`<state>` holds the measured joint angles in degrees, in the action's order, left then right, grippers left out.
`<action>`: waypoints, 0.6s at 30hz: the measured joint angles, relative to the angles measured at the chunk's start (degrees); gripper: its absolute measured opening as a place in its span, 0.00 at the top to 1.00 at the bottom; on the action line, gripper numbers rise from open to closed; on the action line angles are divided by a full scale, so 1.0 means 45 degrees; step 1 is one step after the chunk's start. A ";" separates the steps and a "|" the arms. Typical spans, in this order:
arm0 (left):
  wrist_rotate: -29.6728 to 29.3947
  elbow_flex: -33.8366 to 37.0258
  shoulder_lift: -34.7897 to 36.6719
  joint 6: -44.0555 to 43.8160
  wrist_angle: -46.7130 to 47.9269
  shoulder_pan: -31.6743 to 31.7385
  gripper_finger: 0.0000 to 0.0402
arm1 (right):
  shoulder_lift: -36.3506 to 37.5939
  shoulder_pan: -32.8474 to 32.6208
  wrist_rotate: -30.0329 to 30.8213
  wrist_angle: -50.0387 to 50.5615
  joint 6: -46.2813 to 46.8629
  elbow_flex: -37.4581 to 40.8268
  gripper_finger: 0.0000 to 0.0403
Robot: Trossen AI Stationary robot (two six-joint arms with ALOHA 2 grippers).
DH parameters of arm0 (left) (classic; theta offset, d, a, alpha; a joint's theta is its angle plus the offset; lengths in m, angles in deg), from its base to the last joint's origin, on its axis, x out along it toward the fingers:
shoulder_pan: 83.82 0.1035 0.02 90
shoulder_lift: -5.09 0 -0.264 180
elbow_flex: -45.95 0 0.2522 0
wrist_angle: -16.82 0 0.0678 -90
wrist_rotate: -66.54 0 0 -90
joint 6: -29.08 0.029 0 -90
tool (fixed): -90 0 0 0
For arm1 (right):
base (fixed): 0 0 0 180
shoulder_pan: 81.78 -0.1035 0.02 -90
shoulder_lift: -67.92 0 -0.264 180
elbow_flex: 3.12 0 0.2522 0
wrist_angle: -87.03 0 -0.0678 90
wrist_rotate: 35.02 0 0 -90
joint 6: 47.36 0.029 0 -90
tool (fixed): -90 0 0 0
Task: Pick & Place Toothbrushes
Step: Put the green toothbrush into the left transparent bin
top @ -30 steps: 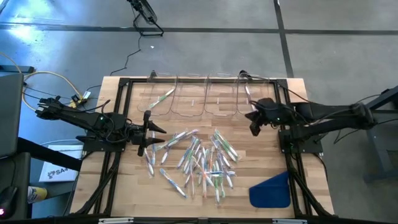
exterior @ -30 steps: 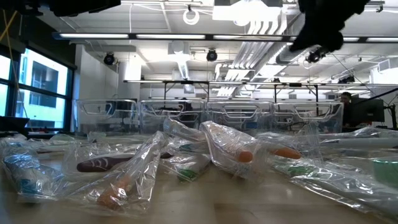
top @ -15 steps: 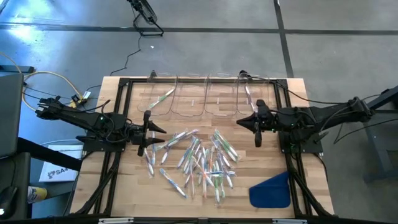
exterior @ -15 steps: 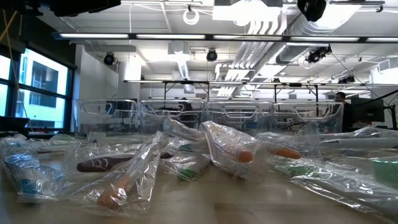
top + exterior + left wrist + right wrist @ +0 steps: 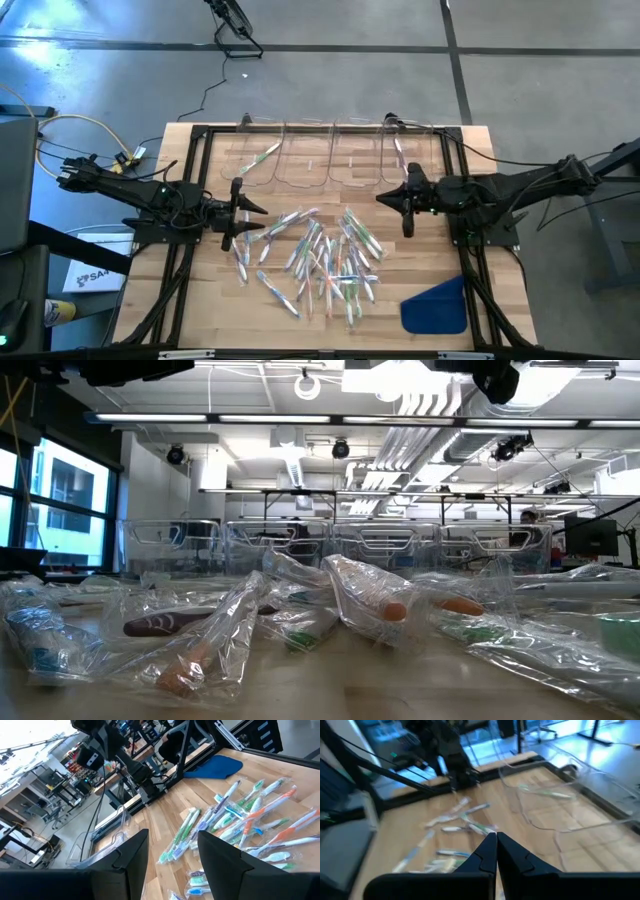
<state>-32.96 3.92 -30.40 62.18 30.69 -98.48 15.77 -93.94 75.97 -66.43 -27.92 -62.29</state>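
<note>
The toothbrushes (image 5: 320, 258) lie in a heap mid-table, between the empty, partly open left gripper (image 5: 236, 214), near its left edge, and the closed, empty right gripper (image 5: 405, 212) by its upper right.

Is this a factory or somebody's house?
Probably a big lab or workshop, not a house: bare ceiling pipes, a grey concrete floor, and a wooden workbench with wrapped toothbrushes.

From my remote seat I can read almost nothing. A white box (image 5: 88, 274) on the floor left of the table shows dark letters, possibly "SA", too small to be sure. Nothing else is legible.
</note>
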 joint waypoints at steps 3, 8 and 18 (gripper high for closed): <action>0.0000 0.0000 -0.0002 -0.0330 -0.0001 0.0000 0.59 | -0.0503 -0.0147 0.0370 -0.0009 0.0063 0.0000 0.99; -0.0019 0.0000 -0.0002 -0.0368 0.0027 0.0000 0.59 | -0.1224 -0.0137 0.0360 -0.0015 0.0895 0.0000 0.99; -0.0030 0.0000 -0.0002 -0.0466 0.0426 0.0000 0.59 | -0.1839 -0.0399 0.1776 0.0899 0.0933 -0.0475 0.99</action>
<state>-33.09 3.92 -30.41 60.08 32.60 -98.48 7.49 -95.74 83.97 -62.39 -23.73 -64.43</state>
